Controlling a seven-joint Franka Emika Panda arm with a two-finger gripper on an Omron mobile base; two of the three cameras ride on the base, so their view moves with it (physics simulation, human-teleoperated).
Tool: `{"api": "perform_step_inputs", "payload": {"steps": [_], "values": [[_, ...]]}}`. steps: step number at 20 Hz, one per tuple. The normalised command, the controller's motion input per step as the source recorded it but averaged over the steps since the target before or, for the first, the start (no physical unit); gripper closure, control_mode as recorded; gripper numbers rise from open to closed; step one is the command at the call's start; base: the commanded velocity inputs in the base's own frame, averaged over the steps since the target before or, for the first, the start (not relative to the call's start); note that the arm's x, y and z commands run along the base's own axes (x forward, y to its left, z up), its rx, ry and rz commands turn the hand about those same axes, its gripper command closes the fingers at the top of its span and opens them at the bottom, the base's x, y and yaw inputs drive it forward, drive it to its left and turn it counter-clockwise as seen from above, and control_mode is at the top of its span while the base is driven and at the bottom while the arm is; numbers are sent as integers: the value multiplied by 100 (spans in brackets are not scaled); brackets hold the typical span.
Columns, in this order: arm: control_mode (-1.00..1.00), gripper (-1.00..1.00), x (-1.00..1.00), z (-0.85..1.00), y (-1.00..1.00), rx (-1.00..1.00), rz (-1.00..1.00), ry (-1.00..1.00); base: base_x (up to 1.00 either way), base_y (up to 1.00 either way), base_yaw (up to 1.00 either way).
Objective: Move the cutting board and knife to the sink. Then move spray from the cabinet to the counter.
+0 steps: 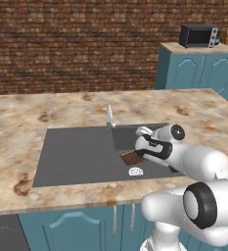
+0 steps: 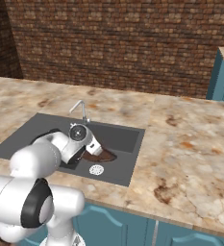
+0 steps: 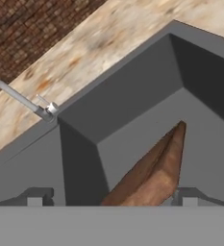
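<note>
Hanging low in the sink, the pincer stands wide open, cutting board between its fingertips, ungripped.

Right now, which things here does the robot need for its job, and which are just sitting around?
For the job:
cutting board, down in the sink
counter
gripper, jaws open around the board

Just there:
faucet
sink drain
microwave
brick wall
</note>
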Motion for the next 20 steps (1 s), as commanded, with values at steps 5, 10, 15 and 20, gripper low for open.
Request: {"api": "perform_step_inputs", "payload": {"steps": [5,10,15,20], "values": [[-100,-100,-37,-30,-15,0,0,10,0,0,0],[-100,-100,-60,-27,-24,0,5,9,0,0,0],[-100,-100,-53,-11,-3,0,12,3,0,0,0],[-100,-100,-19,25,-4,0,5,3,0,0,0]]}}
